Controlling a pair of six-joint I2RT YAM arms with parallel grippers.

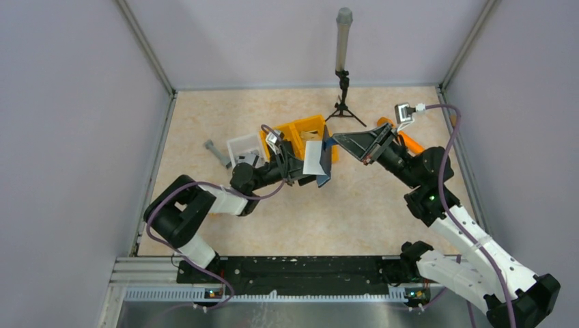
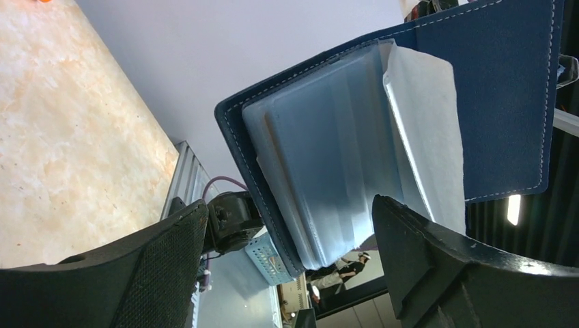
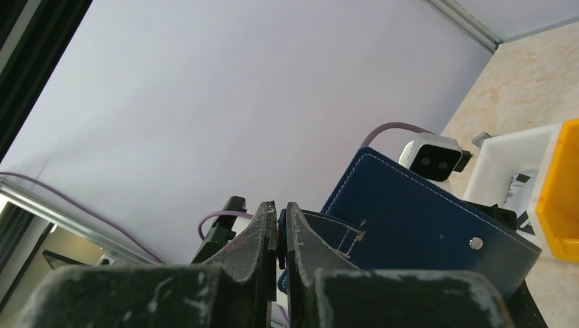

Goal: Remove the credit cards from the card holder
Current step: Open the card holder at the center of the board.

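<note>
While the right gripper (image 1: 339, 141) is pinching its fingers together on a navy flap of the card holder (image 1: 325, 162), the holder is hanging open above the middle of the table. From above, its long axis is running from 12 to 6 o'clock, with the pale pocketed face turning toward 9 o'clock and the navy cover toward 3 o'clock. The left gripper (image 1: 300, 167) is waiting at the holder's 9 o'clock, fingers spread wide either side of the pale sleeves. A yellow bin (image 1: 305, 128) is sitting at the holder's 11 o'clock. At the bin's 9 o'clock, a white box (image 1: 244, 143) is holding something small and dark.
</note>
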